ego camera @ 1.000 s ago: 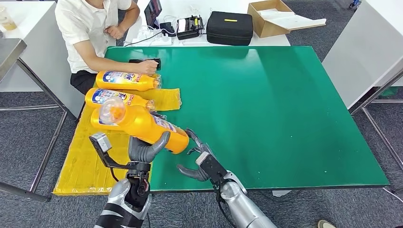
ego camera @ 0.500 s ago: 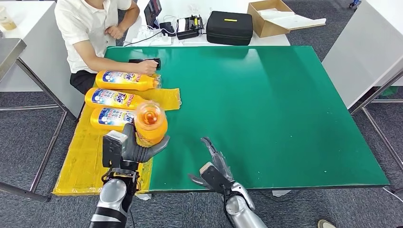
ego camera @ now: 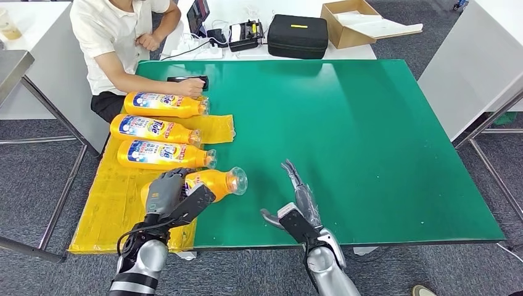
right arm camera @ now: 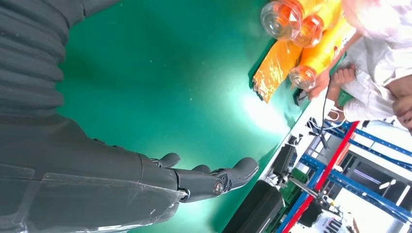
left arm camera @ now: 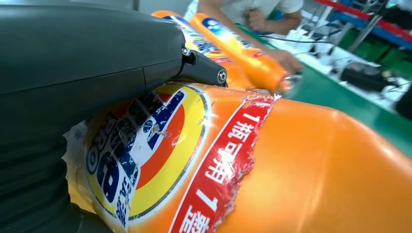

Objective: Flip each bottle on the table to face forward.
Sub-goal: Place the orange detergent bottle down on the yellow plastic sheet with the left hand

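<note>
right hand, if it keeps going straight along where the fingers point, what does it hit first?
Probably nothing close. The right hand is open, fingers aimed away from the robot over bare green table. Far along that line, the black case sits beyond the table's far edge, though depth is unclear.

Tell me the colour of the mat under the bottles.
Yellow; the mat shows best in the head view, beneath the orange bottles.

Across my green table a person in a white shirt sits, one hand on a dark phone. Behind it I see a black case, an open cardboard box, and a yellow mat at my left
</note>
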